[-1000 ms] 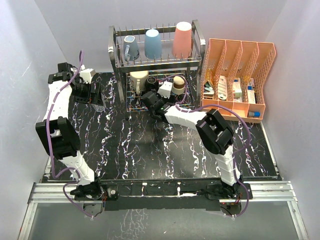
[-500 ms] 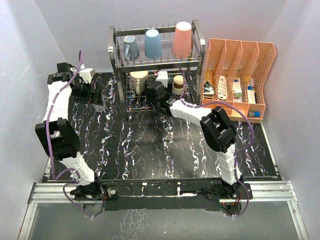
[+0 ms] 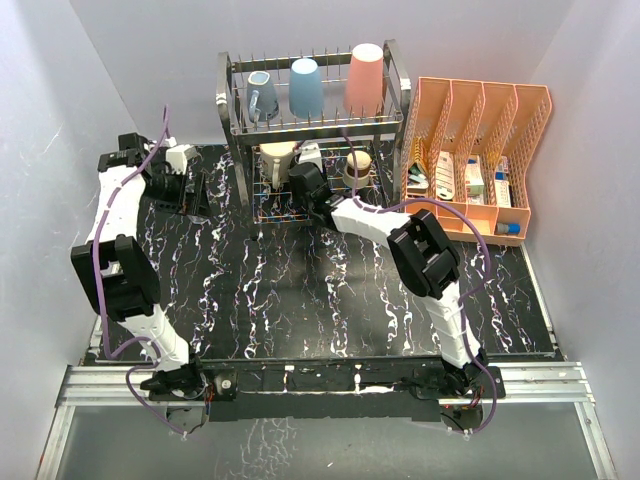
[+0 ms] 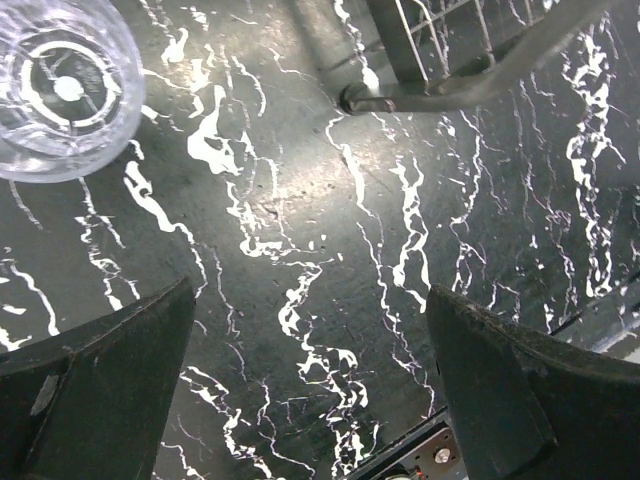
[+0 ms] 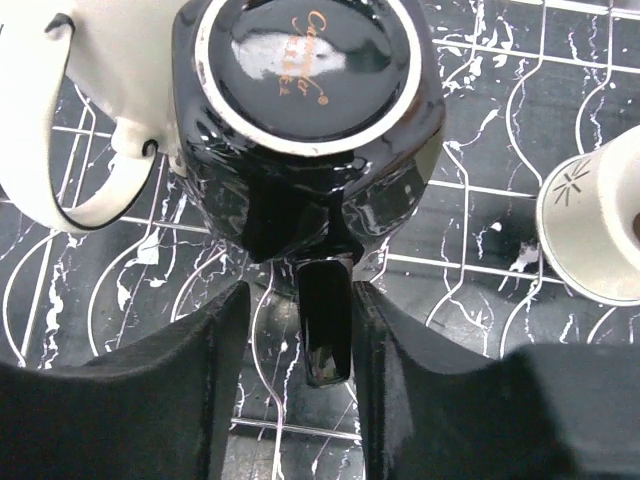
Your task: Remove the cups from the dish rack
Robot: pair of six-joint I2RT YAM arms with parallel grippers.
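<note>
Worktop (image 3: 300, 290): black marbled. It carries the dish rack (image 3: 232, 120) at the far edge.

Dish rack: 2 tiers.
- Upper tier holds 3 cups mouth-down on prongs so they drain: salmon-pink tumbler (image 3: 366, 78), light-blue tumbler (image 3: 306, 87) and grey-blue mug (image 3: 262, 95).
- Lower tier holds the cream cup (image 5: 60, 100), the dark mug (image 5: 300, 60) and the brownish cup (image 3: 357, 165).
- All 6 are not yet unloaded.

Dark mug: inverted, base up, touching the cream cup. Its handle (image 5: 325, 330) points toward me, which is why I come in low from the front.

Right gripper (image 5: 300, 300): narrowed around that handle, 1 finger on each side. One finger looks to be against it, while the other shows a gap with rack wire visible through it. I judge this as straddling, not yet a pinch. The handle is the only part I can reach under the upper tier.

Left gripper (image 4: 310, 293): spread wide and holding nothing. It hovers over bare worktop near the rack's left end.

Clear glass (image 4: 60, 85): stands on the worktop just beside my left fingers, apart from them. It is already out of the rack.

Change against 1 s ago: my right arm has reached forward from the rack's front edge into the lower tier, and the wrist now hides the dark mug from above. The left arm is nearly unchanged. The 3 upper cups are unmoved.
</note>
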